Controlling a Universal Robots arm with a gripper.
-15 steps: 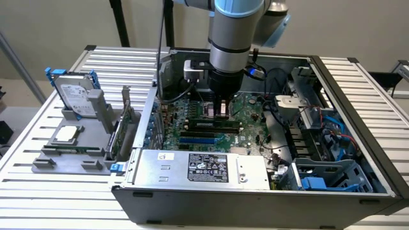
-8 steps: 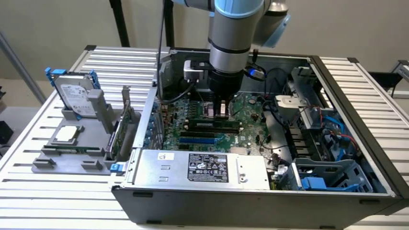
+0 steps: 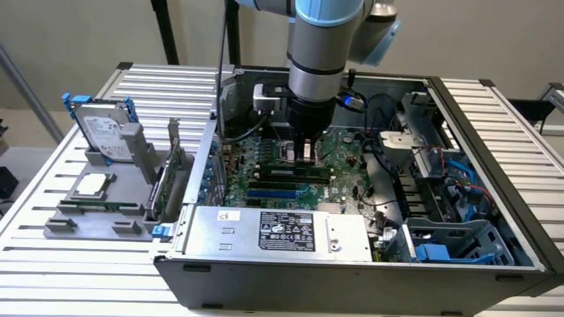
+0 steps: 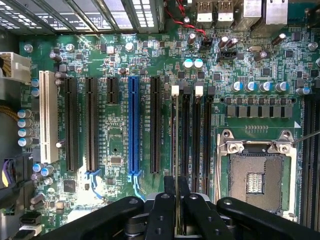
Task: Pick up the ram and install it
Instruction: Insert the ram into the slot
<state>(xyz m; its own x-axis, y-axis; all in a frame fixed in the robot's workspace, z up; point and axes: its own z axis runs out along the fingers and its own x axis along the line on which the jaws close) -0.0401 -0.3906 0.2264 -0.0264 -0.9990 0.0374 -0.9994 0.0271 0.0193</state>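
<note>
Ram (image 4: 176,145): pinched edge-on between the narrow-set black fingers (image 4: 161,210) of the gripper (image 4: 176,189), seen as one thin line running out ahead of the fingertips. Hung directly over a memory slot (image 4: 175,125) with a white latch (image 4: 175,90) at its far end, lined up along that slot; could not tell whether the lower edge touched it. Stood just beside a second white-latched slot (image 4: 199,125), with further dark slots alongside. Lay near the open processor socket (image 4: 257,175) on one side of the gripper and a long blue slot (image 4: 133,125) on the other, with black slots and a white slot (image 4: 47,117) farther out beyond the blue one. All mounted on the green motherboard (image 4: 120,50).

In the exterior view, reached straight down into the open computer case (image 3: 352,284), gripper (image 3: 305,153) low over the board. Nearer the camera than the gripper, sat a silver power supply (image 3: 277,231). Well away from the gripper, outside the case toward the exterior view's left, stood a grey holder (image 3: 97,221) on the slatted table (image 3: 53,277), carrying an upright hard drive (image 3: 102,129), a square silver processor chip (image 3: 92,186) and a green expansion card (image 3: 168,178).
</note>
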